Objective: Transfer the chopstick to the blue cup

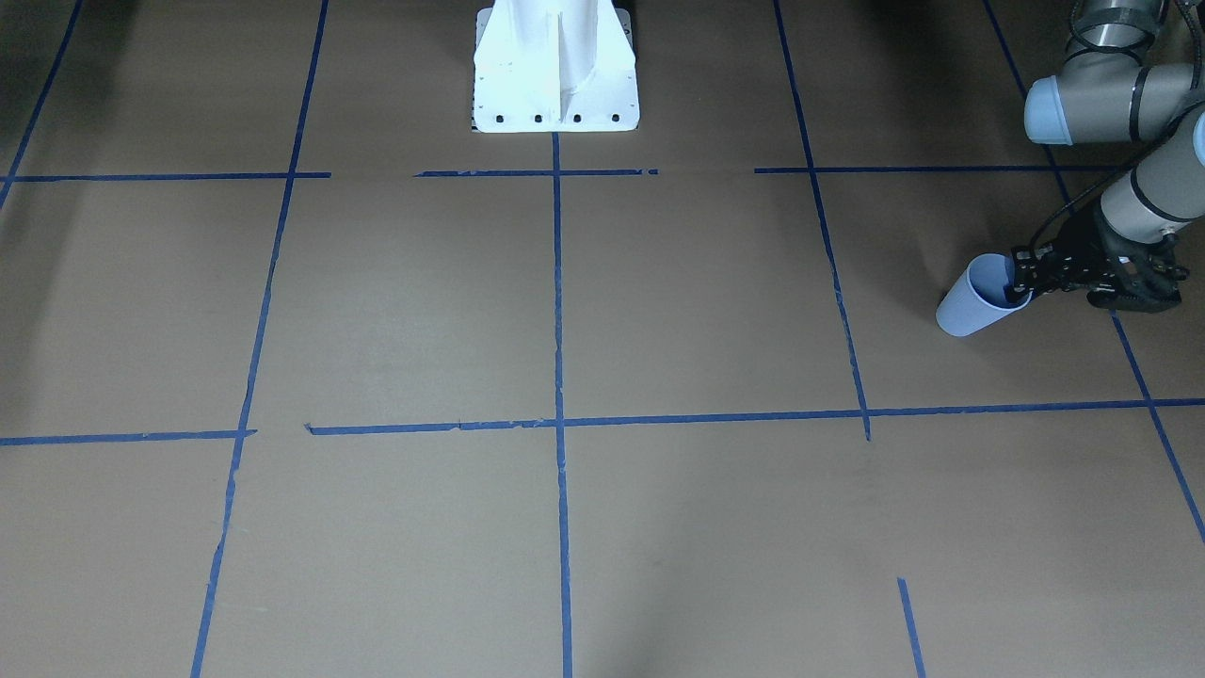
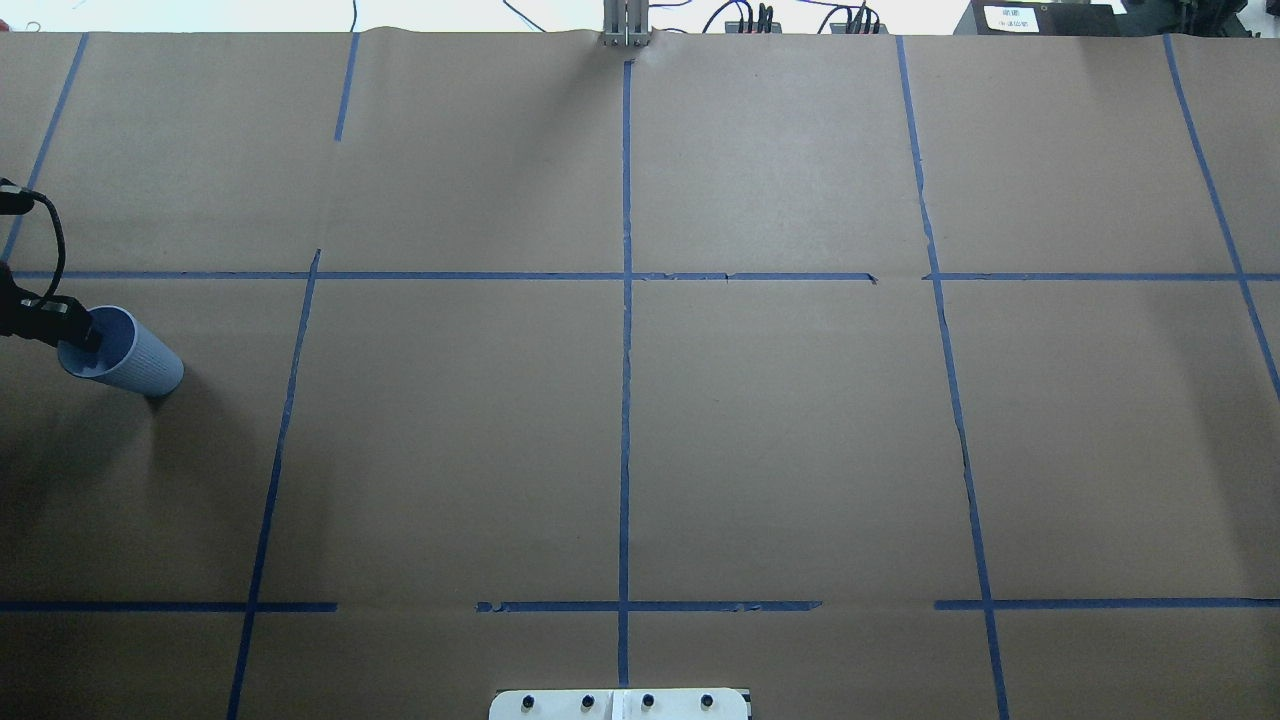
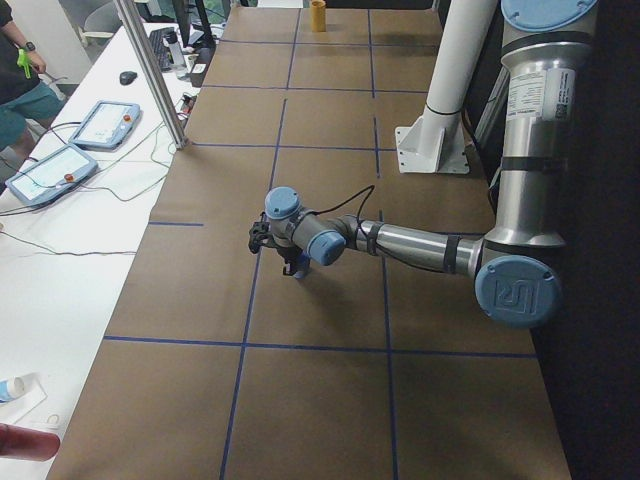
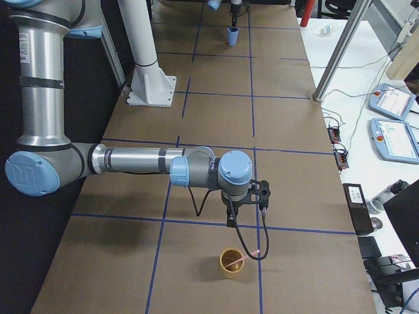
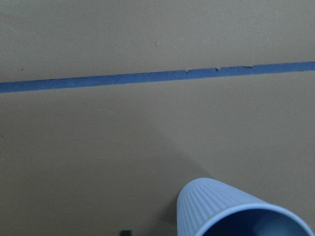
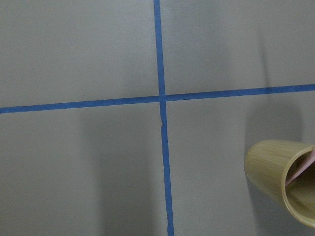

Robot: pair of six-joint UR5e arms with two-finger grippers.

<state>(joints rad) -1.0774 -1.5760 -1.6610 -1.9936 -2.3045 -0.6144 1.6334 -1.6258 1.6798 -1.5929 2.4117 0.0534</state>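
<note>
Since the chopstick [image 4: 238,260] leans inside a tan cup [image 4: 229,265] at the right end of the tabletop [image 2: 780,430], only its pink tip clearing the rim, you can log the transfer as not yet begun. The stick is well apart from the blue cup [image 1: 970,306], which stands, upright as far as the far side view shows, at the opposite left end. The left claw [image 1: 1021,280] is closing on that cup's wall at the rim, one finger inside and one outside. Judgement: the coming hold either steadies a light cup against tipping when the stick arrives, or readies it for carrying toward the stick; you cannot tell which. The right claw [image 4: 232,221] hangs above and just beside the tan cup, and no stick shows in it. It appears only in the side camera, so you cannot tell whether its fingers are spread or pressed together. Its wrist camera catches the tan cup's mouth and the pink stick at the frame edge, consistent with lining up a descent. Surface: brown paper covers the whole tabletop, flat and matte, gridded with blue tape lines [image 2: 626,400], several torn or broken. A white pedestal [image 1: 555,66] sits mid-edge on the robot's side. Room: a white side bench [image 3: 60,250] carries two teach pendants [image 3: 105,122] and loose cables, and a person [image 3: 20,70] stands at its far corner.
</note>
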